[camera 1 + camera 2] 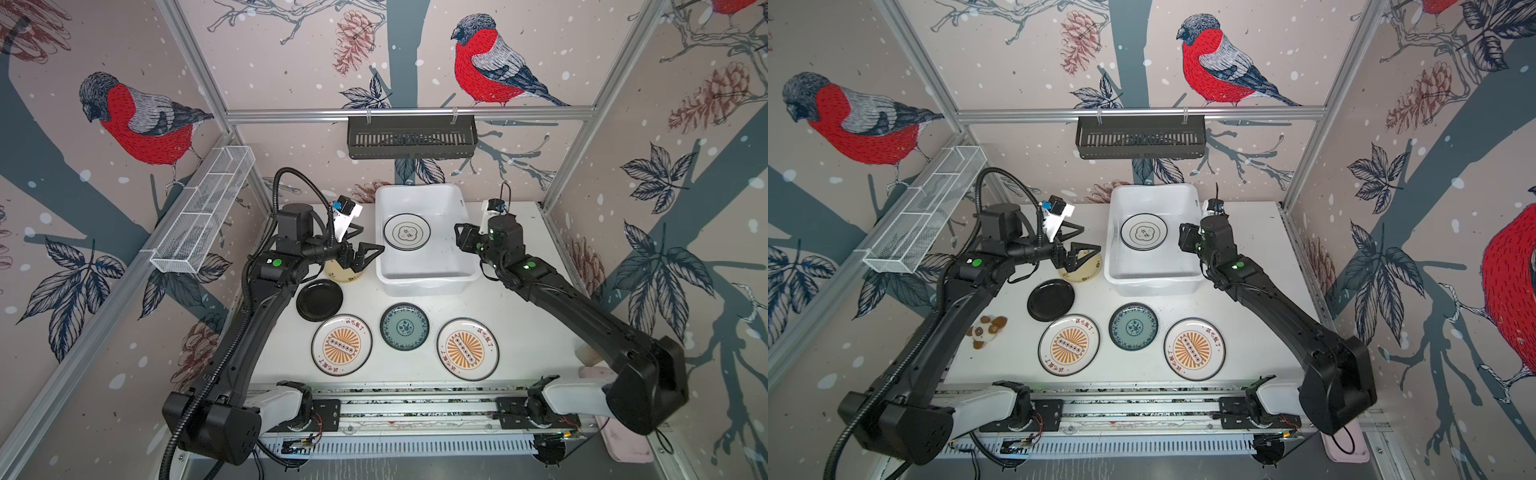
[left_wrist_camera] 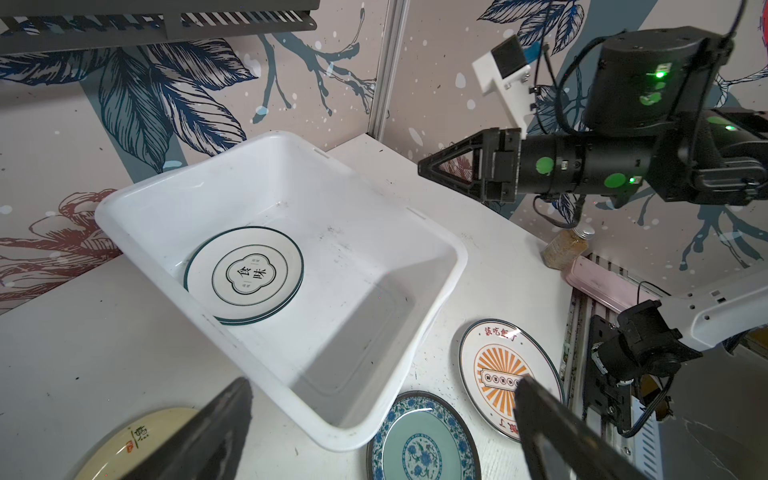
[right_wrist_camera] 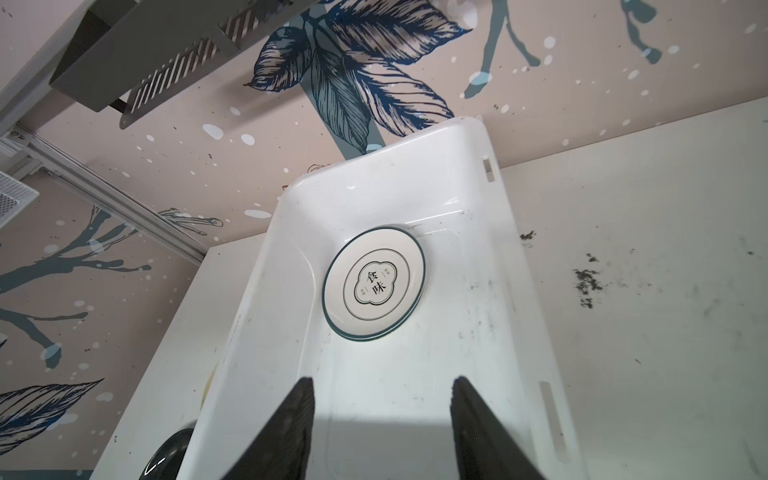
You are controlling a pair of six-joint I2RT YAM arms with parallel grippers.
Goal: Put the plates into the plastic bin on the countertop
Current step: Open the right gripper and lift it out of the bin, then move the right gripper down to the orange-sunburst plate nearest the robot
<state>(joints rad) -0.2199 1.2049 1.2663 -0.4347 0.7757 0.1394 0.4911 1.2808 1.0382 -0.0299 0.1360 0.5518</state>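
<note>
The white plastic bin (image 1: 428, 286) stands at the back of the countertop (image 1: 419, 370) with two stacked quatrefoil plates (image 1: 406, 232) (image 3: 374, 286) lying inside. On the counter lie a black plate (image 1: 319, 300), a teal plate (image 1: 404, 326) and two sunburst plates (image 1: 341, 345) (image 1: 467, 349). A pale yellow plate (image 1: 338, 274) sits left of the bin, partly hidden under my left gripper (image 1: 368, 241) (image 2: 384, 380), which hovers open above it. My right gripper (image 1: 459, 235) (image 3: 382, 382) is over the bin's right rim, open, with nothing between its fingers.
A black slotted rack (image 1: 411, 137) hangs on the back rail and a white wire basket (image 1: 203, 216) on the left wall. A brown and white toy (image 1: 986, 330) lies left of the plates. A spice bottle (image 2: 567, 247) and pink tray (image 1: 1345, 444) sit at the right.
</note>
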